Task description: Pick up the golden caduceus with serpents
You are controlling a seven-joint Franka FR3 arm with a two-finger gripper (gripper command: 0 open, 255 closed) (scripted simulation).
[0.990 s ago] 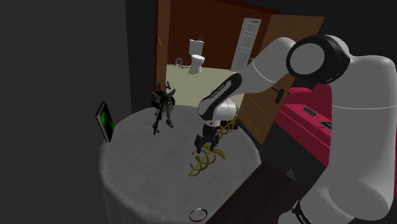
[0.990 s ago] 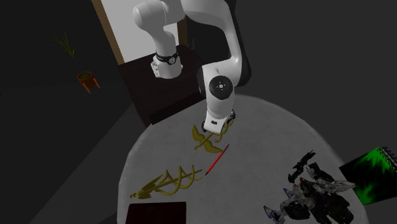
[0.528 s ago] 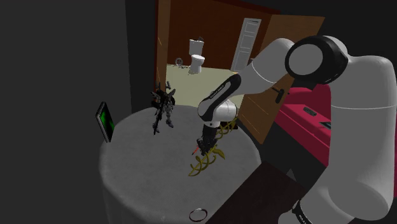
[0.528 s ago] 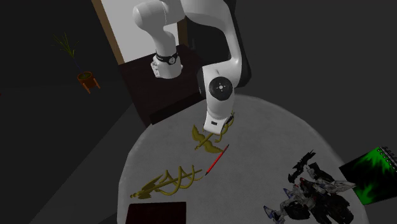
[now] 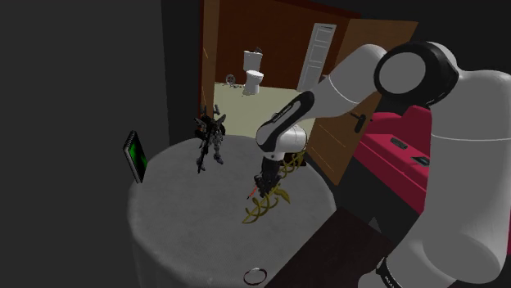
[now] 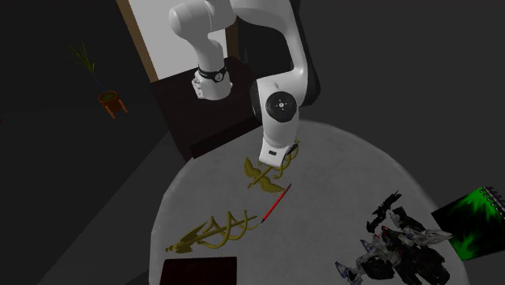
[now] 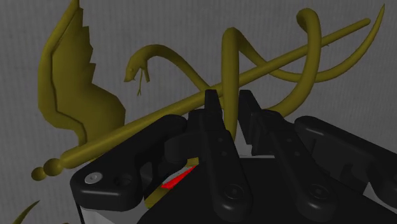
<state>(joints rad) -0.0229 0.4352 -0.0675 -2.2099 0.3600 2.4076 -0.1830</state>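
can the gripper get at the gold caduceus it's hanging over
Probably yes: the gripper is down on the caduceus and clasps one serpent coil, with nothing in between.

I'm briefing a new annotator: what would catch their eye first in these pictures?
First the golden caduceus, wing and serpent looming in the wrist view, with the black gripper clasped on a serpent coil. Then, on the round grey table, the spiky black robot figure and bright green notebook at the second exterior view's lower right.
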